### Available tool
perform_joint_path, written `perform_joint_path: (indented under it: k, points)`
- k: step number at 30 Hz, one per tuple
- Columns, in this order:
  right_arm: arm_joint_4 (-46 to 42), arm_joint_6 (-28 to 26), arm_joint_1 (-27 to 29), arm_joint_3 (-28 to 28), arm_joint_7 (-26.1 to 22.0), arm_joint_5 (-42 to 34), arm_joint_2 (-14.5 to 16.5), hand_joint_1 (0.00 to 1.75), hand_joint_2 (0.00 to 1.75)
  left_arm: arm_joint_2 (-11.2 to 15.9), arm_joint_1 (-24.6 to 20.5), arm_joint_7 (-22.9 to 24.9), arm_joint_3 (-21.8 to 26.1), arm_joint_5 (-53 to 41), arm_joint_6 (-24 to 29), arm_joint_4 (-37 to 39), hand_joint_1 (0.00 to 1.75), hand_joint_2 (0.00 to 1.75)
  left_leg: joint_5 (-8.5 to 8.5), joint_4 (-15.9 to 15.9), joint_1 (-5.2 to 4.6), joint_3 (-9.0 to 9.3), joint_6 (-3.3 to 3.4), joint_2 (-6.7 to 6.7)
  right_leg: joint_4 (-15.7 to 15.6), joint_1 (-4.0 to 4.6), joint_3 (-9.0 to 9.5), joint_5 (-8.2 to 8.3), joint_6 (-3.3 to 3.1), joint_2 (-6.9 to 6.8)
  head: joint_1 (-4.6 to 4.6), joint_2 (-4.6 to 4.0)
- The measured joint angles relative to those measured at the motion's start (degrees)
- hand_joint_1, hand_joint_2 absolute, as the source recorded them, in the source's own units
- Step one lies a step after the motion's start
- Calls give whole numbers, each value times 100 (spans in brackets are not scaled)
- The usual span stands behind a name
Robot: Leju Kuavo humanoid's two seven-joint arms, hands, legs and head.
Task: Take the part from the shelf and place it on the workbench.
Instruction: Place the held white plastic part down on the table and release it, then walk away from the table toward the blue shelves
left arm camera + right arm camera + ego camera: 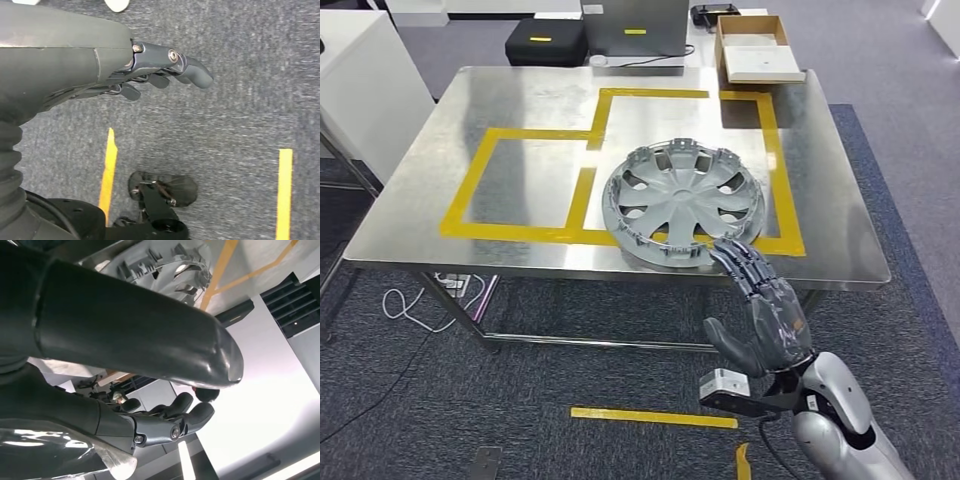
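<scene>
**Part lying on the workbench**

Lying flat near the front edge of the steel workbench (418, 215), right of centre, across yellow tape: grey round part (681, 200), spoked with a clip-lined rim. Hovering just off its front rim, right hand (761, 305), fingers extended, holding nothing. Hanging over carpet, left hand (158, 70), fingers apart, holding nothing.

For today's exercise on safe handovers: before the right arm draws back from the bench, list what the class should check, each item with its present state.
1. Hubcap lies flat on the bench: ok.
2. Hubcap sits inside the yellow tape outline: not ok; its near edge overlaps the front tape line.
3. Right hand holds nothing, fingers apart: ok.
4. Right fingertips free of the hubcap's rim: cannot tell; they overlap its near edge in the head view.
5. Left hand holds nothing, hanging over the carpet: ok.
</scene>
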Motion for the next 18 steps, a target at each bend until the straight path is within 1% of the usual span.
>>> perform_joint_path:
  k: [1, 2, 3, 4, 5, 6, 7, 8, 9, 10, 11, 12, 13, 14, 15, 16, 17, 18]
  points:
    - [1, 0, 7, -2, 0, 1, 0, 0, 0, 0, 1, 0, 2, -1, 1, 0, 0, 175, -246, 379, 7, -90, -16, 0, 5, 8, -68, 50, -18, -3, -5, 0]
    - [1, 0, 16, -3, -1, 2, 0, 0, 0, 0, 0, 0, 3, -1, 1, 0, 0, 175, -397, 704, 12, -144, -25, 0, 11, 17, -138, 99, -25, -5, -4, 0]
    - [2, 0, 28, -3, -1, 2, 0, 0, 0, 1, 0, 0, 4, -1, 1, 0, 0, 175, -414, 879, 13, -125, -23, 0, 24, 27, -210, 145, -27, -5, -4, 0]
    - [2, 0, 38, -4, -1, 2, 0, 0, 0, 1, -1, 0, 6, -1, 1, 0, 0, 175, -317, 843, 13, -14, -8, 0, 41, 37, -281, 186, -25, -5, -5, 0]
    - [2, -1, 44, -7, -1, 1, 0, 0, 0, 2, -1, 0, 7, -1, 1, 0, 0, 175, -160, 597, 8, 189, 21, -1, 58, 47, -344, 220, -21, -2, -5, 0]
    - [2, -1, 46, -11, -1, 1, 0, 0, 0, 5, -2, 0, 8, -1, 1, 0, 0, 175, -19, 205, -3, 455, 68, -2, 75, 55, -395, 251, -14, 0, -4, 0]
    - [2, -2, 44, -17, -2, 1, 0, 0, 0, 11, -6, 0, 9, -1, 1, 0, 0, 175, 55, -211, -16, 714, 117, -3, 87, 66, -434, 280, 1, -2, -2, 0]
    - [1, -2, 44, -23, -2, 1, 0, 0, 0, 16, -11, 0, 10, -1, 1, 0, 0, 175, 78, -548, -35, 909, 158, -4, 93, 67, -463, 315, 27, -7, 1, 0]
    - [1, -2, 45, -28, -3, 1, 0, 0, 0, 21, -15, 0, 10, -3, 2, 0, 0, 175, 70, -756, -54, 1013, 189, -5, 91, 60, -487, 355, 63, -14, 2, 0]
    - [1, -2, 46, -31, -3, 2, 0, 0, 0, 24, -15, 0, 11, -5, 2, 0, 0, 175, 71, -838, -71, 1034, 205, -5, 77, 51, -511, 402, 104, -20, 2, 0]
    - [0, -3, 50, -33, -4, 3, 0, 0, 0, 20, -9, 0, 11, -8, 3, 0, 0, 175, 116, -890, -73, 1008, 226, -4, 60, 45, -527, 445, 149, -15, -1, 1]
    - [-1, -4, 53, -34, -5, 3, 0, 0, 0, 19, -6, 0, 12, -11, 3, 0, 0, 175, 171, -940, -62, 995, 249, 1, 59, 44, -570, 426, 187, -2, -3, 1]
    - [-2, -5, 55, -36, -7, 3, -1, 0, 0, 18, -4, 0, 13, -15, 4, 0, 0, 175, 229, -993, -45, 977, 283, 6, 133, 46, -633, 326, 217, 12, 5, 1]
    - [-2, -5, 55, -39, -8, 2, -1, 0, 0, 17, -6, 0, 14, -18, 4, 0, 0, 175, 282, -1044, -23, 953, 313, 11, 324, 50, -731, 149, 243, 26, 17, 1]
    - [1, -4, 59, -42, -5, 1, -2, 0, 0, 18, -9, 0, 15, -21, 5, 0, 0, 175, 314, -1058, -15, 929, 329, 15, 648, 39, -868, -96, 265, 32, 30, 1]
    - [3, 0, 63, -42, -2, 1, -2, 0, 0, 16, -9, 0, 15, -24, 5, 0, 0, 175, 339, -1048, -14, 880, 342, 19, 1052, 27, -997, -324, 289, 33, 41, 1]
    - [7, 3, 69, -42, 0, -1, -2, 0, 0, 13, -9, 0, 15, -25, 7, 0, 0, 175, 355, -1026, -13, 832, 341, 25, 1418, 14, -1096, -474, 314, 32, 44, 1]
    - [13, 7, 75, -42, 3, -2, -2, 0, 0, 8, -9, 0, 15, -26, 9, 0, 0, 175, 365, -991, -11, 786, 337, 31, 1638, 1, -1118, -526, 340, 30, 44, 1]
